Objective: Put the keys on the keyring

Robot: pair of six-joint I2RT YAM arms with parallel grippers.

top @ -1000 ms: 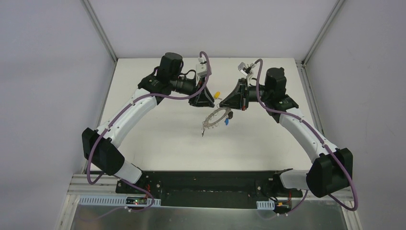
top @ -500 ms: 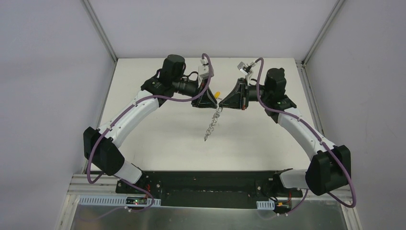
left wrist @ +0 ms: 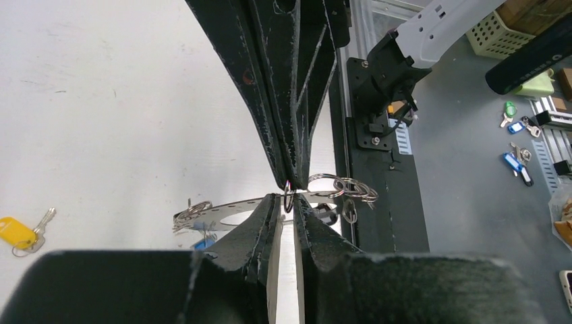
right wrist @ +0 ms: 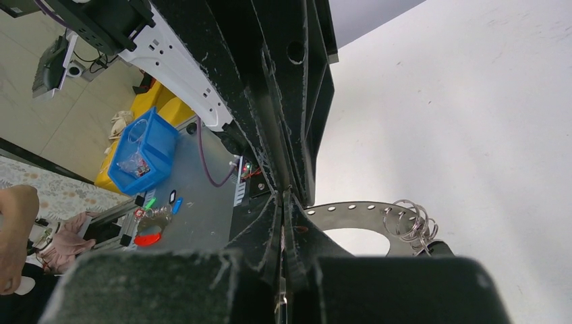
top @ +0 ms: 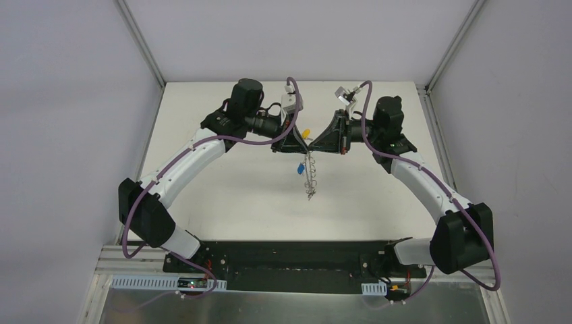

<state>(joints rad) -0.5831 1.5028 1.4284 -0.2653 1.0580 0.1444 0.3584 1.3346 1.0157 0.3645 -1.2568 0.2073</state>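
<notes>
The grey keyring [top: 309,177] hangs edge-on off the table under the two meeting grippers; its flat plate [left wrist: 222,210] [right wrist: 357,210] carries wire loops [left wrist: 344,186] [right wrist: 408,219]. My right gripper [top: 314,144] [right wrist: 283,196] is shut on the ring's rim. My left gripper [top: 302,144] [left wrist: 289,200] faces it tip to tip, jaws narrowed onto a small wire loop at that rim. A blue key [top: 299,167] [left wrist: 201,243] dangles from the ring, and a black key head [right wrist: 436,248] hangs by the loops. The yellow key [top: 305,133] [left wrist: 15,231] lies loose on the white table, behind the grippers.
The white table [top: 222,196] is fenced by grey walls left and right. The black base plate [top: 297,260] runs along the near edge. Off the table, a blue bin [right wrist: 138,154] is in view and loose key tags [left wrist: 516,145] lie on a grey bench top.
The keyring has turned from lying nearly flat to hanging edge-on, and the blue key has swung to its left side. My left gripper moved right to meet the right one and narrowed its jaws.
</notes>
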